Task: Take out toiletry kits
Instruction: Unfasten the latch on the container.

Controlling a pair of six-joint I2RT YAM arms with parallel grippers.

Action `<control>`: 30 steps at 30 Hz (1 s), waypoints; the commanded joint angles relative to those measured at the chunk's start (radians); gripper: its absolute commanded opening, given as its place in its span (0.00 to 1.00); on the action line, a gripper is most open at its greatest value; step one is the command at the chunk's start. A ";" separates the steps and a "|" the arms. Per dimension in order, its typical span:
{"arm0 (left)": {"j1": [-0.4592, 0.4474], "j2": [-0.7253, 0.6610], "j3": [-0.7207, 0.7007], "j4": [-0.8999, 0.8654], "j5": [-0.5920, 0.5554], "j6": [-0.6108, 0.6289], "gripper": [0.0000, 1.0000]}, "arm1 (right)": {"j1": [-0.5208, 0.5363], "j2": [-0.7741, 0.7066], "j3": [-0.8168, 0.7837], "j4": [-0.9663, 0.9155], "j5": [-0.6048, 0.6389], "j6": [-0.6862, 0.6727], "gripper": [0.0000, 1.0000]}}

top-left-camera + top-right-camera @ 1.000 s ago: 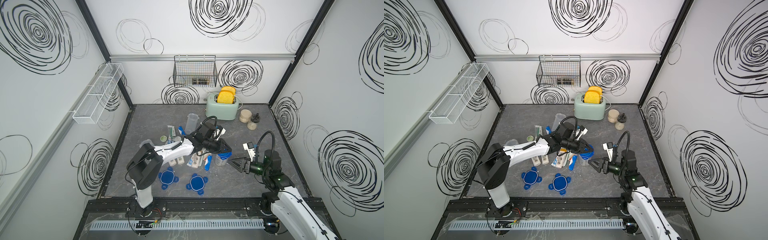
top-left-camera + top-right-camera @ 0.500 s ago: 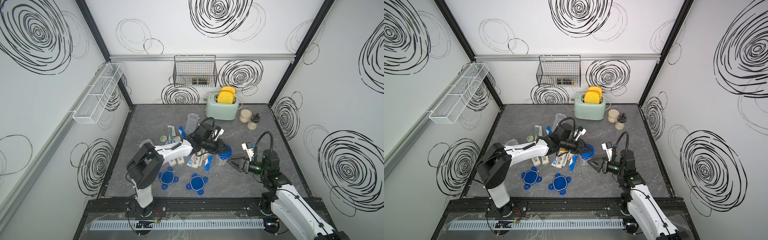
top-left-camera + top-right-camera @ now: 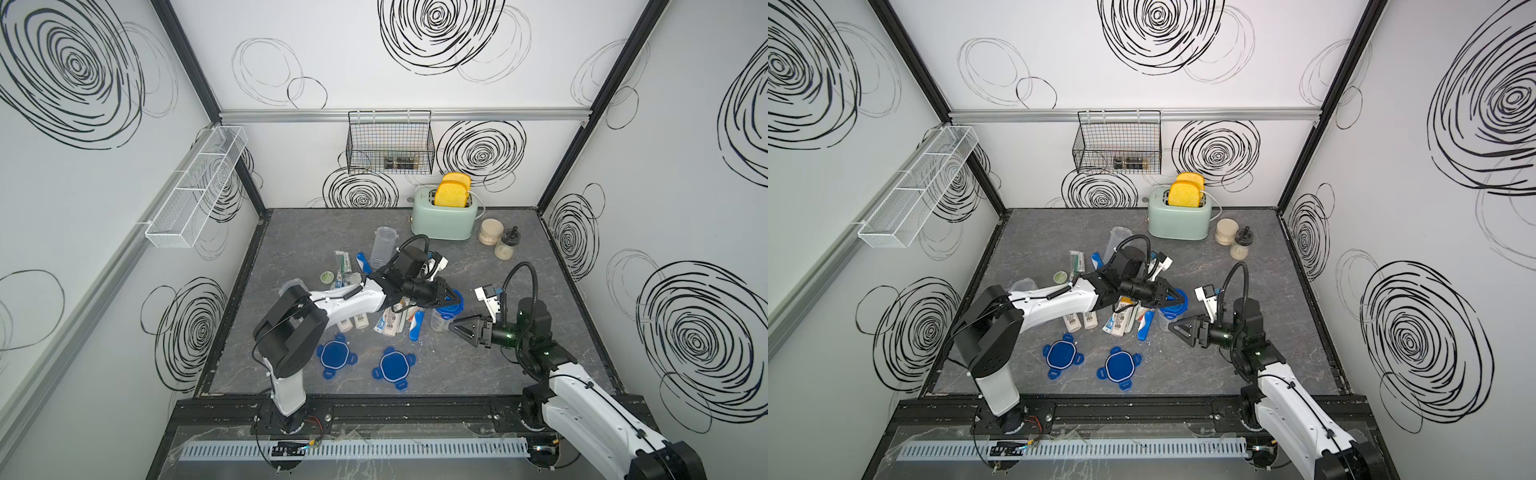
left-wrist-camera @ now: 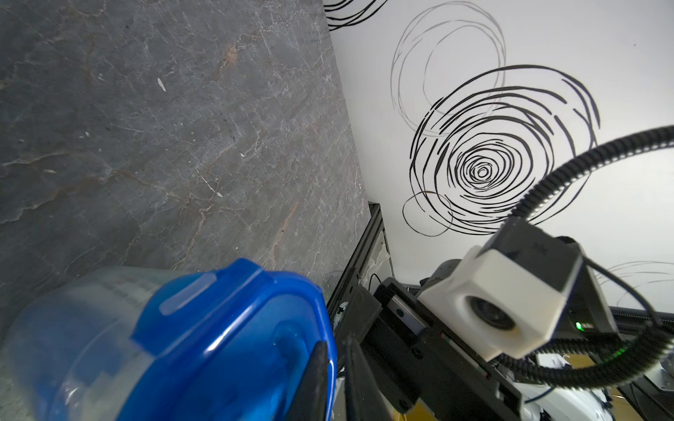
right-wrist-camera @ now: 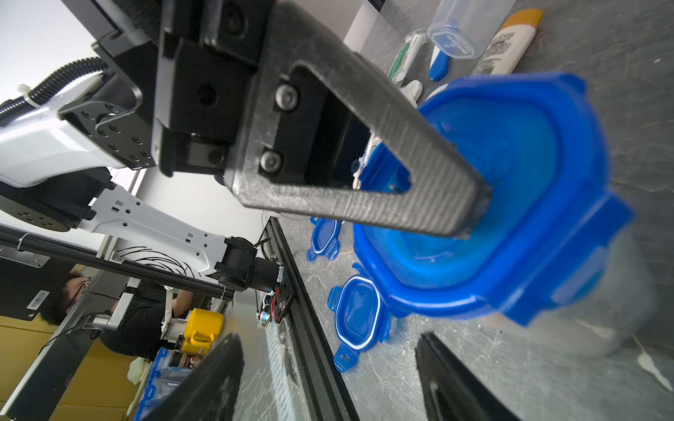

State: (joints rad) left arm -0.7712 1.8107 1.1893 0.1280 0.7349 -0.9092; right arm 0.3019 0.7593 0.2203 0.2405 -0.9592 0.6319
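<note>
Found the left gripper [image 3: 455,297] reached across the table [image 3: 478,374] to the blue lid [image 4: 226,328] of a standing clear jar [image 4: 73,328], jaws drawn to a narrow slit right at the lid's rim. Judged this a nip on the rim or a tab, in order to unlatch and lift; unable to confirm the contact itself, masked by the gripper in the left wrist view. Found the right gripper [image 5: 328,379] just beside the same jar, low, pointed at its wall, jaws wide and holding nothing. Judged that stance a readiness to brace the jar body against the pull on the lid, given a light container likely to tip or slide otherwise. Located parts of the toiletry kits [image 3: 386,320] already out on the table: cream bottles [image 3: 360,322], toothpaste tubes [image 3: 392,326] and a blue toothbrush [image 3: 415,329] in a loose heap just beside the jar; a green sachet [image 3: 341,264] and a small round tin [image 3: 327,276] farther back. Noted two loose lids [image 3: 334,353] flat near the front edge and an empty jar [image 3: 382,245] on its side toward the rear, consistent with two containers emptied. Unable to make out any contents through the lidded jar's blurred wall; presumed one kit inside, pending removal of the lid.
</note>
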 commanded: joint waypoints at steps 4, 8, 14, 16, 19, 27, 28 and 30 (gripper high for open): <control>0.008 0.027 -0.007 -0.026 -0.032 -0.001 0.16 | 0.035 0.035 0.002 0.099 0.029 0.051 0.77; 0.010 0.027 -0.003 -0.030 -0.033 0.002 0.16 | 0.067 0.045 -0.003 0.148 0.050 0.077 0.77; 0.009 0.026 -0.006 -0.033 -0.036 0.002 0.15 | 0.087 0.055 0.000 0.160 0.082 0.084 0.77; 0.006 0.026 -0.008 -0.030 -0.038 0.001 0.15 | 0.090 0.056 -0.002 0.161 0.095 0.089 0.77; 0.005 0.027 -0.011 -0.024 -0.041 0.000 0.15 | 0.093 0.051 -0.009 0.161 0.110 0.090 0.77; -0.002 0.029 -0.019 -0.013 -0.046 -0.007 0.15 | 0.096 0.048 -0.043 0.166 0.159 0.106 0.77; -0.002 0.027 -0.020 -0.013 -0.046 -0.007 0.15 | 0.099 0.045 -0.047 0.169 0.166 0.112 0.77; -0.002 0.027 -0.023 -0.010 -0.048 -0.008 0.15 | 0.109 0.031 -0.059 0.187 0.192 0.134 0.77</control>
State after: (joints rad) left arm -0.7723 1.8122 1.1893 0.1310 0.7166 -0.9096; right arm 0.3965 0.8116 0.1833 0.3775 -0.8104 0.7349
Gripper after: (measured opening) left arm 0.151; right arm 0.772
